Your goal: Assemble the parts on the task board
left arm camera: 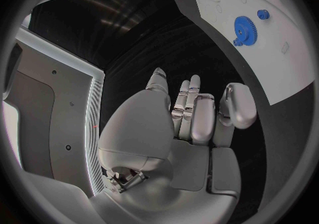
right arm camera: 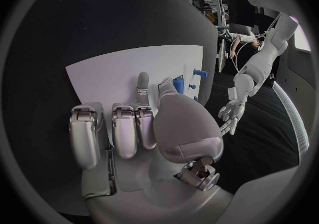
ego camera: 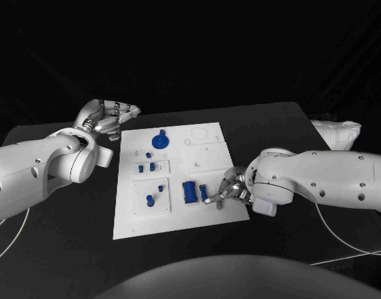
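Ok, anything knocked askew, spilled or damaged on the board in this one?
Nothing stands out. The board lies flat on the table, the gear sits near its far end, and the other blue parts stay on it. The right hand is at the board's near right; the left hand is off its far left corner.

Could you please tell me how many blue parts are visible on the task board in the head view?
About 8: a gear at the far end, three small ones mid-board, two pegs nearer, a block and a piece beside the right hand, which may hide more.
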